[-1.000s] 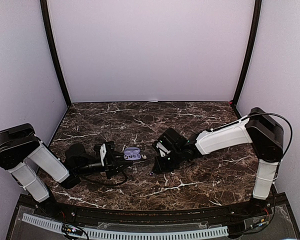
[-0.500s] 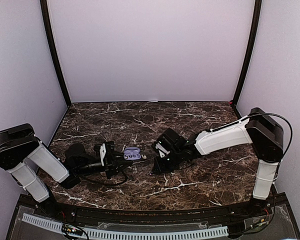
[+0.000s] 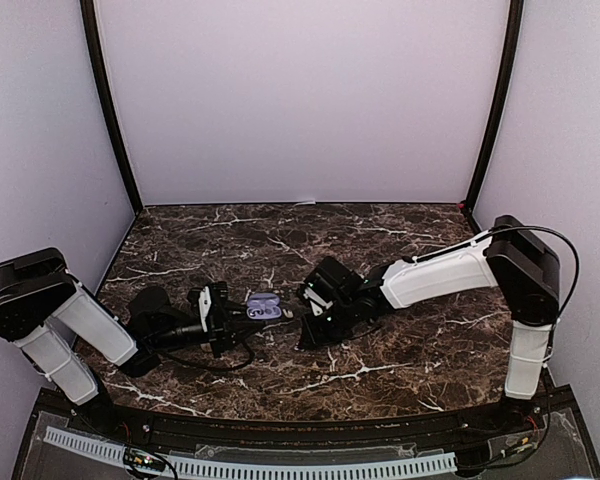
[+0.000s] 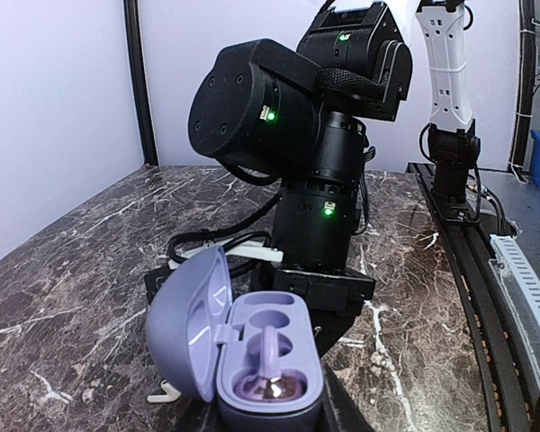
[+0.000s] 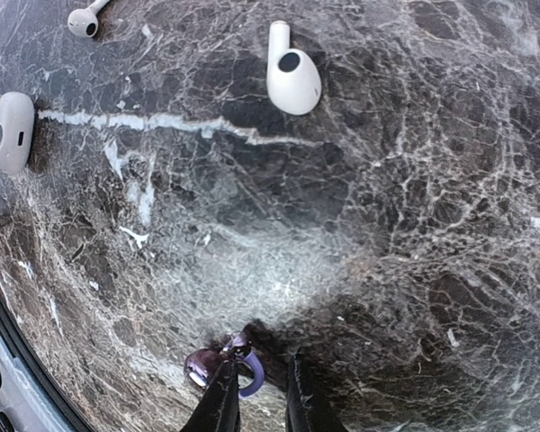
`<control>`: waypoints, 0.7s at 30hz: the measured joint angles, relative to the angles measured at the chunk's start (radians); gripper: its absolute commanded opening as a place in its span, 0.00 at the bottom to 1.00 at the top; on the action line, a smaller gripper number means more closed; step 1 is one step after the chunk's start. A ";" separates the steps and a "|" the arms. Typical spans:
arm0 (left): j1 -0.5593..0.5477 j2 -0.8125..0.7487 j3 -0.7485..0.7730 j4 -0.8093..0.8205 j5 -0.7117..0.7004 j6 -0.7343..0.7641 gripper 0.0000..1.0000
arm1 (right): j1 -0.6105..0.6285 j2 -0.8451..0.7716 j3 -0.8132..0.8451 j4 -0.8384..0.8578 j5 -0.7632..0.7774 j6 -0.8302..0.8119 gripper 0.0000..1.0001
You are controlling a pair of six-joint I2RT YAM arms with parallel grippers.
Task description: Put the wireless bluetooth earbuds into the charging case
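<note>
- The left gripper (image 3: pixel 246 313) is clamped on the charging case (image 4: pixel 252 355), a smooth, rounded lilac plastic shell. Its domed lid is hinged open to the left.
- Inside the case are two moulded oval sockets. The nearer one holds the seated earbud (image 4: pixel 268 373), lilac with a glossy metallic tip. The farther socket (image 4: pixel 274 317) is vacant.
- The right gripper (image 5: pixel 261 382) has thin dark fingers nearly together, low over the tabletop (image 5: pixel 387 180). The loose lilac earbud (image 5: pixel 223 364), rounded and glossy, lies at the left fingertip. Whether it is pinched cannot be told.
- The tabletop is polished dark brown marble with white veins.
- On the marble, well apart from the right gripper, lie:
  - a smooth, stemmed white earbud (image 5: pixel 292 76);
  - a second white earbud (image 5: pixel 83 20);
  - a white oval pod (image 5: pixel 11 130).
</note>
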 measured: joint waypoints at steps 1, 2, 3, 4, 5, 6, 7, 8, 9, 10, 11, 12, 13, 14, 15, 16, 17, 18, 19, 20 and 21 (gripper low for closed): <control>0.000 0.000 0.000 -0.002 0.000 0.000 0.11 | 0.000 0.004 0.005 -0.005 0.000 0.000 0.19; 0.000 0.000 0.000 -0.003 0.000 0.000 0.12 | 0.001 0.007 0.010 -0.009 0.000 0.000 0.19; 0.000 0.000 0.000 -0.004 0.000 0.000 0.12 | 0.002 0.010 0.014 -0.011 0.000 0.000 0.19; 0.000 0.000 0.000 -0.004 0.000 0.000 0.11 | 0.003 0.012 0.018 -0.012 -0.002 0.001 0.19; 0.000 0.000 0.000 -0.004 0.000 0.000 0.12 | 0.003 0.012 0.018 -0.012 -0.003 0.001 0.19; 0.000 0.000 0.000 -0.004 0.000 0.000 0.11 | 0.004 0.013 0.019 -0.013 -0.004 0.002 0.19; 0.000 0.000 0.000 -0.004 0.000 0.000 0.11 | 0.004 0.013 0.019 -0.013 -0.005 0.004 0.19; 0.000 0.000 0.000 -0.004 0.000 0.000 0.12 | 0.005 0.013 0.019 -0.013 -0.007 0.005 0.19; 0.000 0.000 0.000 -0.004 0.000 0.000 0.11 | 0.005 0.014 0.020 -0.012 -0.008 0.006 0.19; 0.000 0.000 -0.001 -0.004 0.000 0.000 0.11 | 0.005 0.015 0.021 -0.012 -0.010 0.007 0.19; 0.000 0.000 -0.001 -0.004 0.000 0.000 0.12 | 0.006 0.016 0.022 -0.010 -0.014 0.009 0.19; 0.000 -0.001 -0.001 -0.004 0.000 0.000 0.11 | 0.006 0.018 0.023 -0.008 -0.018 0.012 0.19; 0.000 -0.001 -0.002 -0.004 0.000 0.000 0.11 | 0.006 0.021 0.025 -0.005 -0.024 0.015 0.19; 0.000 -0.002 -0.003 -0.004 0.000 0.000 0.11 | 0.006 0.023 0.027 -0.002 -0.029 0.017 0.19; 0.000 -0.002 -0.003 -0.004 0.000 0.000 0.11 | 0.006 0.027 0.030 0.004 -0.035 0.023 0.19; 0.000 -0.002 -0.003 -0.004 0.000 0.000 0.12 | 0.006 0.032 0.033 0.010 -0.042 0.027 0.19; 0.000 -0.003 -0.003 -0.005 0.000 0.000 0.11 | 0.006 0.035 0.035 0.018 -0.049 0.031 0.19; 0.000 -0.005 -0.004 -0.005 0.000 0.000 0.11 | 0.006 0.039 0.035 0.024 -0.054 0.036 0.18; 0.000 -0.008 -0.004 -0.006 0.000 0.000 0.11 | 0.006 0.041 0.035 0.032 -0.060 0.041 0.18; 0.000 -0.010 -0.005 -0.006 0.000 0.000 0.12 | 0.006 0.043 0.035 0.039 -0.065 0.046 0.18; 0.000 -0.012 -0.005 -0.006 0.000 0.000 0.11 | 0.006 0.045 0.035 0.046 -0.069 0.050 0.17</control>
